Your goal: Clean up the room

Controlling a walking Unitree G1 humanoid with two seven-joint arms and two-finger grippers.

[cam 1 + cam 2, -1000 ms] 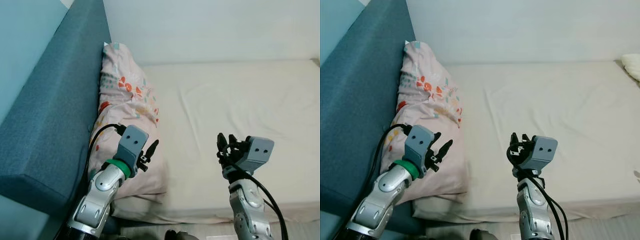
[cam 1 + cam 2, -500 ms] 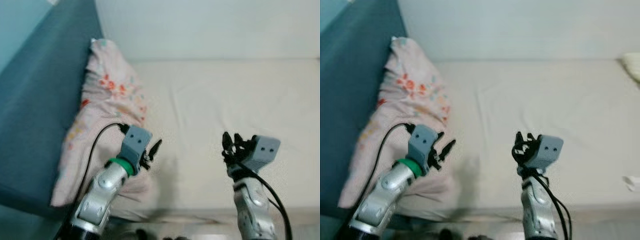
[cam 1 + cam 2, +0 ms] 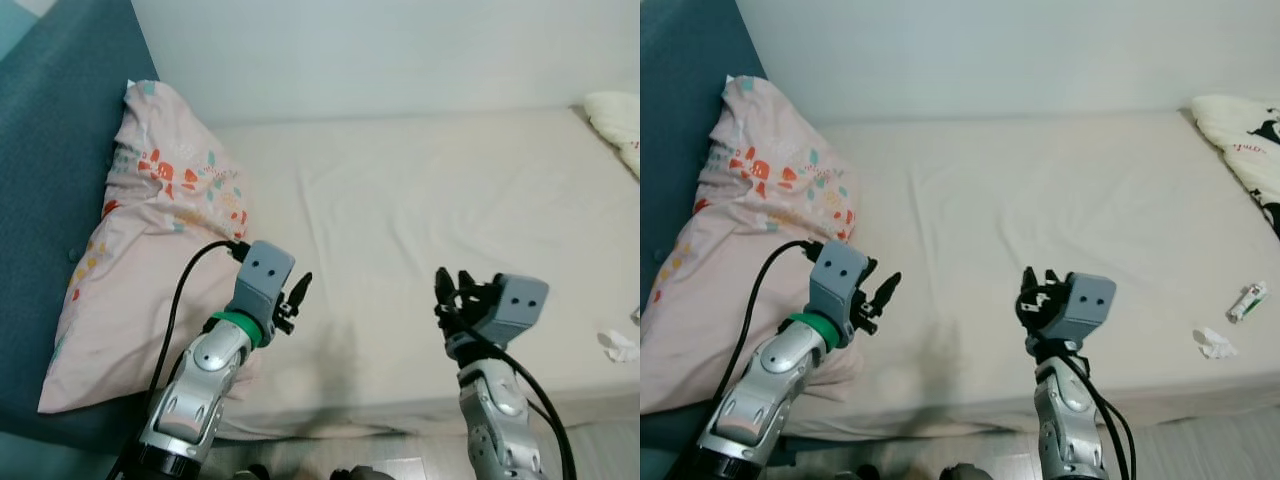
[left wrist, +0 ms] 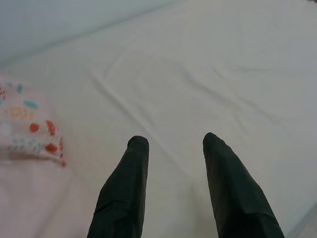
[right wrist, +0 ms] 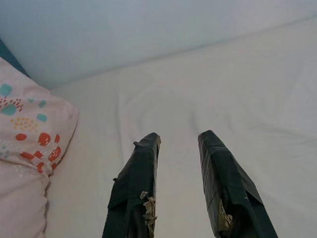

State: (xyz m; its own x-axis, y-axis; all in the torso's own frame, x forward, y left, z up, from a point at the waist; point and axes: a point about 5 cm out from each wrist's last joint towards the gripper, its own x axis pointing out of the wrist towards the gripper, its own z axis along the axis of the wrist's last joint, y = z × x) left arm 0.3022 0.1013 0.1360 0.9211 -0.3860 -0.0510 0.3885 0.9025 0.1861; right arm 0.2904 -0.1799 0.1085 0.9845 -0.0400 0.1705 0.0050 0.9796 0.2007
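**Head view: both grippers empty over the bed**

Left gripper (image 4: 171,144) and right gripper (image 5: 178,141) hover apart-fingered above the cream bed (image 3: 1040,200). Near its right edge lie a crumpled tissue (image 3: 1214,343) and small tube (image 3: 1247,299). A floral pillow (image 3: 750,200) rests left.

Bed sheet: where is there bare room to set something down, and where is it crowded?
The widest bare patch of sheet lies between the floral pillow and the second pillow, reaching the back wall. Both grippers, left and right, are open above its near edge. Crowded: the near right corner, with a small tube and crumpled tissue.
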